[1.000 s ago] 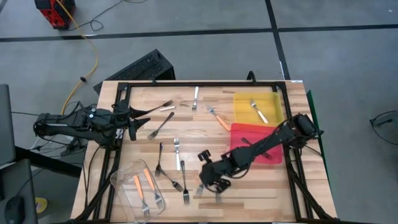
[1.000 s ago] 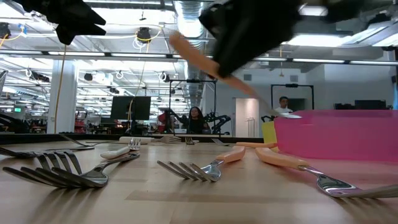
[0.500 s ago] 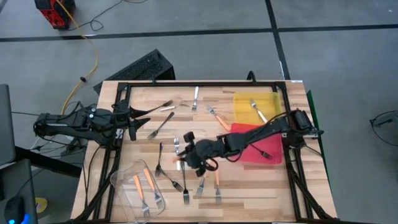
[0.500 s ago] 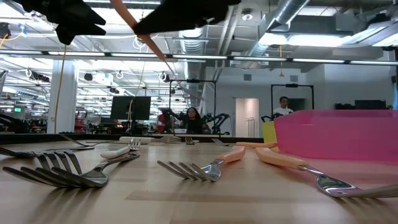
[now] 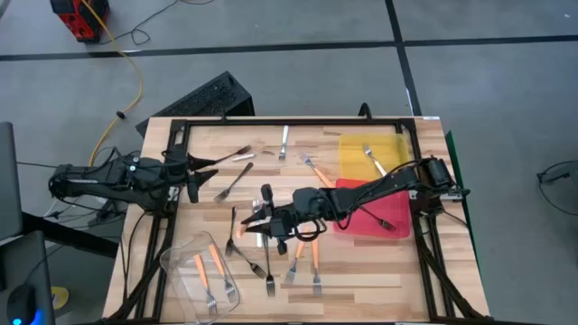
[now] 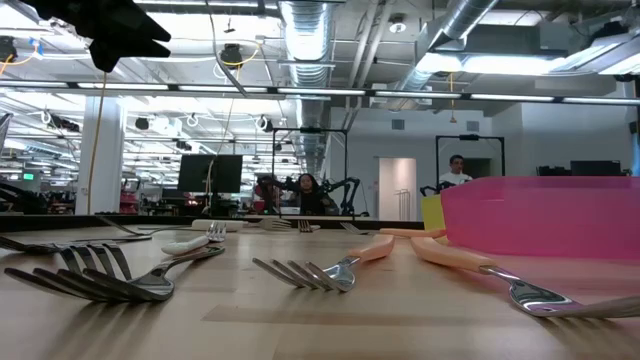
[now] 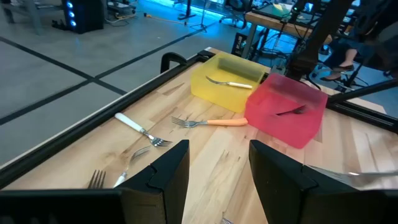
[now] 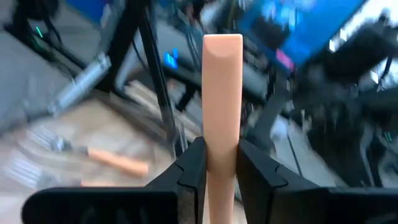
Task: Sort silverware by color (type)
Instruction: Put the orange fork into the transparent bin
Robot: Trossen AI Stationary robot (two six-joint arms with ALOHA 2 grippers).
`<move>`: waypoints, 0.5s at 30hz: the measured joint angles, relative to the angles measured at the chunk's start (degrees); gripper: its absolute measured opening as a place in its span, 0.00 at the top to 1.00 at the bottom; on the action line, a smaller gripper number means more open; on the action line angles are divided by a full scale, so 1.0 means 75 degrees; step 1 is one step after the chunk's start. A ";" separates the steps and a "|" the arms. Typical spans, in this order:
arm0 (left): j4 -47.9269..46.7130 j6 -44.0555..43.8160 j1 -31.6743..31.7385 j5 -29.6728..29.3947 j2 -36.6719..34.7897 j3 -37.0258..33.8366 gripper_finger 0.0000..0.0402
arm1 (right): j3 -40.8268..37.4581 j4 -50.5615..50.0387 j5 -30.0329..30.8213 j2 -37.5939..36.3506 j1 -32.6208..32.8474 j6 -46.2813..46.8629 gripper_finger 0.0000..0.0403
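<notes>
Orange fork [image 8: 222, 93] upright in right tool [image 5: 256, 222]; others scattered.

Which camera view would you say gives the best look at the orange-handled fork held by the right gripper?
The right wrist view: the orange-handled fork stands between the right gripper's fingers, filling the frame. The high view shows only a bit of orange at that gripper; the left wrist view shows only its blurred metal part; the low view does not show it.

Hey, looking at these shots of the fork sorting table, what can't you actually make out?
- Tines of the orange-handled fork held by the right gripper: right wrist view shows only the handle between the fingers; high view too small.
- Fork in the red tray: colour unclear in left wrist view; the right arm covers the red tray from above.
- Forks in the clear tub: exact count, too small and overlapping in the high view.
</notes>
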 joint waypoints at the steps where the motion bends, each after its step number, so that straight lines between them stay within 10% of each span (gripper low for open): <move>1: 0.0002 -0.0002 0.0001 -0.0027 -0.0001 0.0000 0.62 | 0.0000 0.0199 -0.0242 0.0000 -0.0003 0.0003 0.77; 15: 0.0002 0.0000 0.0000 -0.0108 0.0000 0.0000 0.62 | 0.0001 0.2745 -0.2853 0.0083 0.0097 0.0091 0.77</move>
